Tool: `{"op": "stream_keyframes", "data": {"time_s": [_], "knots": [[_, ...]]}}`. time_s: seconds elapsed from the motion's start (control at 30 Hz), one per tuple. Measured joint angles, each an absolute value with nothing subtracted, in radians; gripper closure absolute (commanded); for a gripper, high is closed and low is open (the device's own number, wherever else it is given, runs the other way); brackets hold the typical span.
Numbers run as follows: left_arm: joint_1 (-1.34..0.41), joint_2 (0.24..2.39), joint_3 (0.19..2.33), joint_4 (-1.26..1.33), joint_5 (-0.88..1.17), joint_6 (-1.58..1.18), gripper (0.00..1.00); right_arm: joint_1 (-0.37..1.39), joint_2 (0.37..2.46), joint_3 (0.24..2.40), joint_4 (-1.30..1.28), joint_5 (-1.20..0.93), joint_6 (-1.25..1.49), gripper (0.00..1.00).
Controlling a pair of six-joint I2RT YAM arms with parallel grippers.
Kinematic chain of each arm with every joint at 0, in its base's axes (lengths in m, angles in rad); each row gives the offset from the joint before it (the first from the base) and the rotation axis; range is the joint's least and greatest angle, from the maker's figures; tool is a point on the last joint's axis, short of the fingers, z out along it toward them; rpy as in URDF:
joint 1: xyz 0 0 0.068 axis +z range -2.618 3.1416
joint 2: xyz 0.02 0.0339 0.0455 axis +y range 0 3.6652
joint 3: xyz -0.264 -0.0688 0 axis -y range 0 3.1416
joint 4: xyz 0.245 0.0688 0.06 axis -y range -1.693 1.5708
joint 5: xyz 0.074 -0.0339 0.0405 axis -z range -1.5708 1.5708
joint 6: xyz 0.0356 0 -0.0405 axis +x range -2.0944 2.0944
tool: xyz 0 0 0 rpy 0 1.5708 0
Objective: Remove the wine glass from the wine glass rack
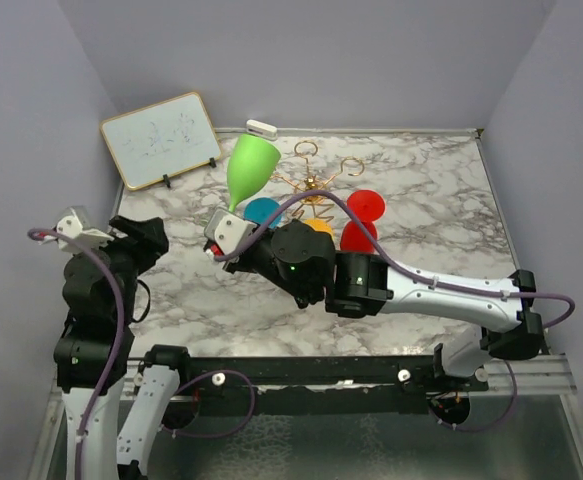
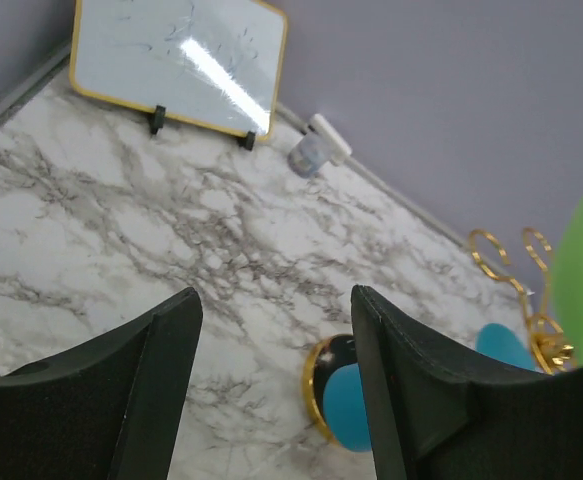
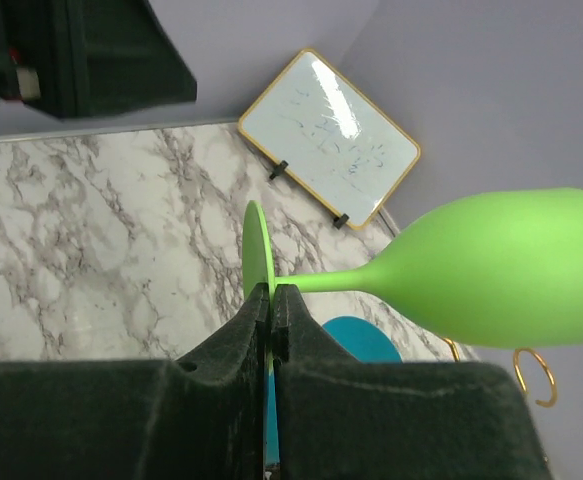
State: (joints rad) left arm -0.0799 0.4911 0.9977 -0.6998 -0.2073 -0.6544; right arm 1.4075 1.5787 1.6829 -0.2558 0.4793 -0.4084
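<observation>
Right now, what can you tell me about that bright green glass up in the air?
The green wine glass is matte lime, opaque and plastic-looking: a rounded bowl, a thin stem and a flat round foot, all one colour. It hangs tilted above the marble table, bowl uppermost, just left of the gold rack. The right pincer is shut on the foot beside the stem; nothing else visibly touches it.
</observation>
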Motion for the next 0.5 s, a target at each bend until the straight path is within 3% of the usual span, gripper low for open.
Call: {"op": "stream_keyframes", "data": {"time_s": [0.13, 0.5], "knots": [[-0.098, 0.423, 1.094, -0.753, -0.2, -0.762, 0.36, 1.454, 1.538, 1.598, -0.168, 0.509, -0.488, 0.99], [-0.162, 0.194, 1.06, -0.949, 0.006, -1.177, 0.33, 1.586, 1.4, 1.238, 0.239, 0.561, -0.751, 0.99]]}}
